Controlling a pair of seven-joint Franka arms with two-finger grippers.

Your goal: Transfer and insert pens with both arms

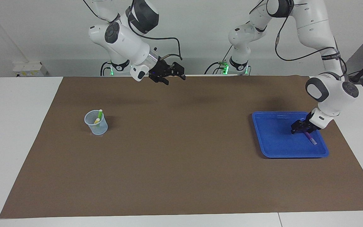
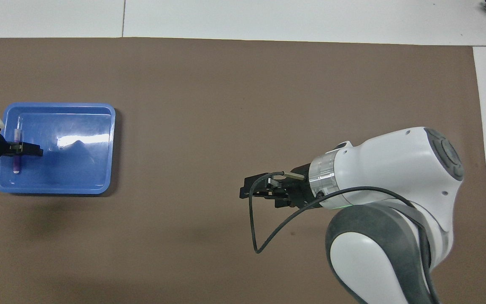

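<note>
A purple pen lies in the blue tray toward the left arm's end of the table. My left gripper is low in the tray, right over the pen's middle; whether it grips the pen is unclear. A green pen and a yellow pen stand in a clear cup toward the right arm's end. My right gripper hangs open and holds nothing, high over the mat's middle.
A brown mat covers most of the white table. The right arm's bulky wrist hides the cup in the overhead view. A black cable loop dangles from that wrist.
</note>
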